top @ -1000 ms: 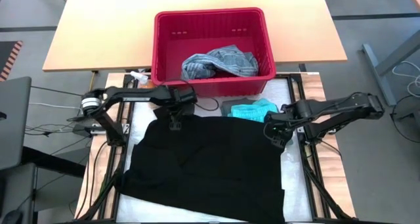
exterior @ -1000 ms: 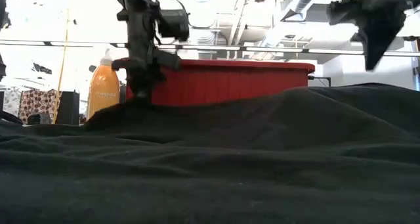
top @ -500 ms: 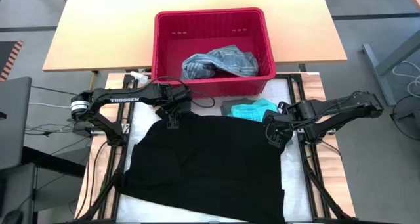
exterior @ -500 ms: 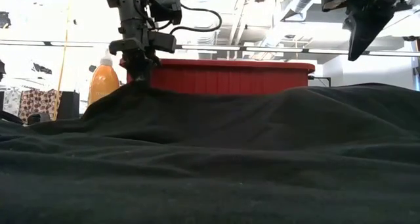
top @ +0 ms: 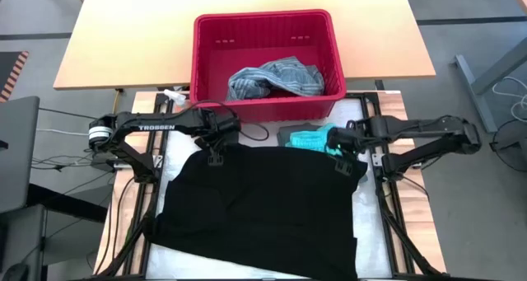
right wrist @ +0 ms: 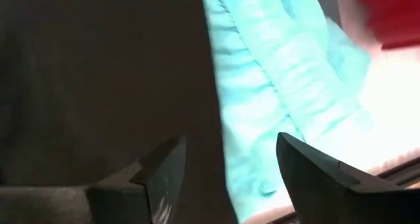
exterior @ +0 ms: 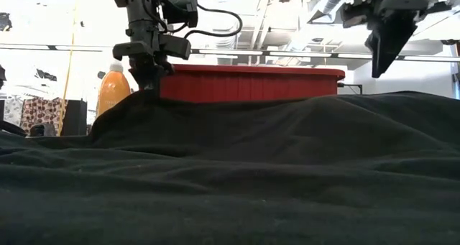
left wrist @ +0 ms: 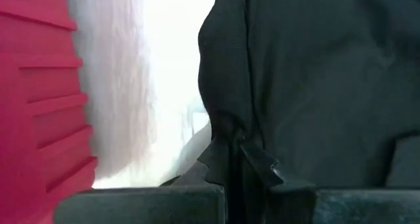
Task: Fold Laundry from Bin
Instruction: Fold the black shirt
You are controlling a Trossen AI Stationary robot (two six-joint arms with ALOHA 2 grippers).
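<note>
A black garment (top: 259, 207) lay spread over the white-covered surface (top: 369, 231) in the lower middle of the high view, filling most of it. The left claw (top: 216, 155) sat at the garment's upper left edge, closed tight on a pinch of the black cloth, which the left wrist view showed bunched between its fingers (left wrist: 252, 161) and which rose to a peak under it in the low view. The right claw (top: 340, 163) hovered at the garment's upper right corner with its fingers (right wrist: 164, 168) spread wide and nothing between them, just beside the bright turquoise garment (top: 317, 138). That turquoise piece lay folded between the black garment's top edge and the red bin (top: 268, 60) in the upper centre. Inside the bin rested a mottled blue-grey garment (top: 276, 77). In the low view an orange spray bottle (exterior: 113, 93) stood to the left of the bin.
</note>
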